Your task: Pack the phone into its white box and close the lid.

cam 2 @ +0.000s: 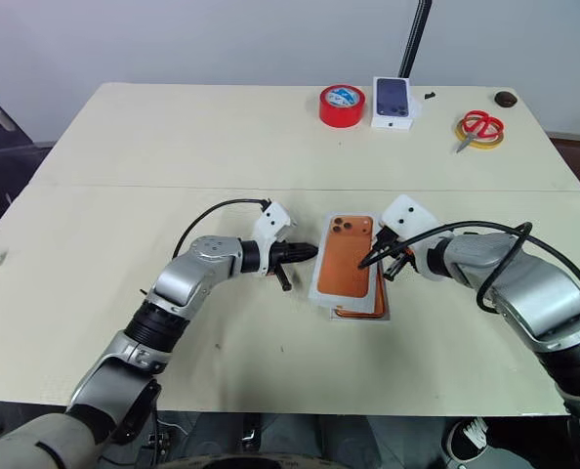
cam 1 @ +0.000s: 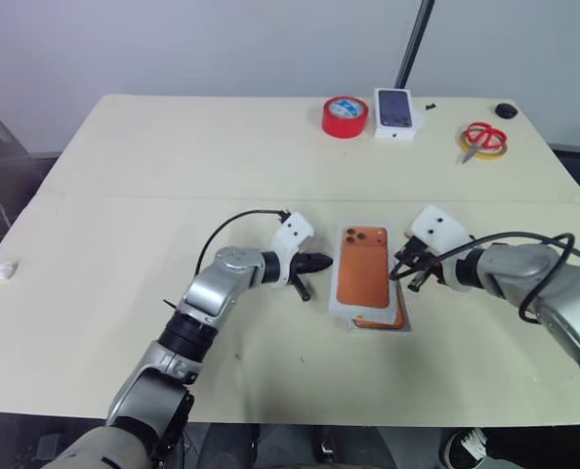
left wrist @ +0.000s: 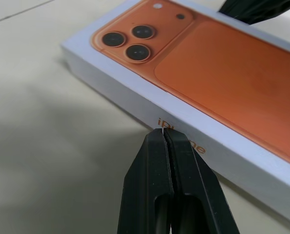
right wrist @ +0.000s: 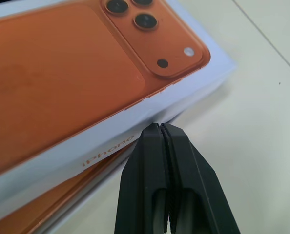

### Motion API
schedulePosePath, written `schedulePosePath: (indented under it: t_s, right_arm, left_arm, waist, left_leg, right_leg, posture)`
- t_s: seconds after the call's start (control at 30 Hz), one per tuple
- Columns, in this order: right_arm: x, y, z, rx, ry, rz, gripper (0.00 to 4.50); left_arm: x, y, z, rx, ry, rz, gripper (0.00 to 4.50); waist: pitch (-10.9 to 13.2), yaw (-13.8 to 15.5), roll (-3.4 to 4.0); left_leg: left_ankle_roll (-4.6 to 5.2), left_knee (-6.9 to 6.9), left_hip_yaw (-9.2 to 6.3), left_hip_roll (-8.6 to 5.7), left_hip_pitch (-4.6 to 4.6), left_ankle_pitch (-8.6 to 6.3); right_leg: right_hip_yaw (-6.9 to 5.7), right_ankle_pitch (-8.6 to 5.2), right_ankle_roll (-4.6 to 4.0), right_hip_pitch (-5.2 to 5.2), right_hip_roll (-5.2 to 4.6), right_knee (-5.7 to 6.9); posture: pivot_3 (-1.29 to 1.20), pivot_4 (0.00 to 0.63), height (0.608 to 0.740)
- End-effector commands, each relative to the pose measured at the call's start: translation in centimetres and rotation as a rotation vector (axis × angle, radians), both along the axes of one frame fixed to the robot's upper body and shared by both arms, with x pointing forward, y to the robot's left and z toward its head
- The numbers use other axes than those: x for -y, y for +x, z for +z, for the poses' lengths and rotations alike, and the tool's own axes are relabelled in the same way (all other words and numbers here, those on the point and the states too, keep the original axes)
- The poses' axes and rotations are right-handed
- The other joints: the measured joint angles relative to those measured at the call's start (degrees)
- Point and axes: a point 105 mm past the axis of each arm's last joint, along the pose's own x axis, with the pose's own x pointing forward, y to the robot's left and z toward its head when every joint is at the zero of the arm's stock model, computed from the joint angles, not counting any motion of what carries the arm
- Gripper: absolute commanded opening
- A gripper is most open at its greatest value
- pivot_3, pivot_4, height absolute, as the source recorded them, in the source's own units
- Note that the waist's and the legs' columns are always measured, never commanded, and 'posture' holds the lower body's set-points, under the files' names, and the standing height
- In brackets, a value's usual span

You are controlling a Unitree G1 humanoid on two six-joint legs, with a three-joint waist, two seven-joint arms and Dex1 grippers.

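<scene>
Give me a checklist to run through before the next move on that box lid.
1. Left gripper shut, tips at the lid's left side wall: ok.
2. Right gripper shut, tips at the lid's right side wall: ok.
3. Lid squared over what lies beneath: not ok. An orange-edged layer sticks out under its near right corner.
4. Phone inside the box: cannot tell, the lid covers it.
5. Lid pressed fully down: cannot tell.
6. Red tape roll and scissors away from the work: ok, both lie at the table's far edge.
</scene>
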Motion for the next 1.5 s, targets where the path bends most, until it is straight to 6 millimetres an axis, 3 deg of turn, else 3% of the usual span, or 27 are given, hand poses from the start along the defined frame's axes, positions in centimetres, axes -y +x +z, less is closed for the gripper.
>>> schedulePosePath:
  t_s: [0.03,0.37,1.17,1.5]
  right_arm:
    - [-0.8,-0.9,0.9,0.022,-0.002,0.062,0.07]
    - [-0.4,-1.8,0.3,0.002,-0.017,0.063,0.07]
    - [-0.3,-0.9,-0.1,0.019,-0.020,0.037,0.07]
    - [0.2,-0.6,-0.4,0.016,-0.022,0.017,0.07]
  left_arm:
    - [1.3,-1.5,2.0,0.049,-0.047,-0.101,0.04]
    - [1.7,-2.3,2.3,0.068,-0.030,-0.150,0.04]
    - [0.9,-1.1,0.3,0.012,0.005,-0.062,0.04]
    - [1.2,-0.9,0.7,-0.001,-0.028,-0.050,0.04]
  waist:
    - [0.00,0.02,0.00]
    - [0.00,0.02,0.00]
    - [0.00,-0.04,0.01]
    - [0.00,-0.01,0.01]
  left_leg:
    - [0.00,0.00,0.00,0.00,0.00,0.00]
    - [0.00,0.01,0.00,-0.01,0.01,0.00]
    - [0.00,0.04,0.00,-0.02,0.02,0.00]
    - [-0.01,0.04,0.00,-0.02,0.02,0.01]
  right_leg:
    - [0.00,0.00,0.00,0.00,-0.01,0.00]
    - [0.01,0.00,0.00,0.00,0.00,0.02]
    - [0.01,0.00,0.00,0.00,0.00,0.05]
    - [0.01,0.00,0.00,0.00,0.00,0.06]
  posture:
    - [0.00,0.150,0.732]
    - [0.00,0.150,0.732]
    - [0.00,0.150,0.732]
    - [0.00,0.150,0.732]
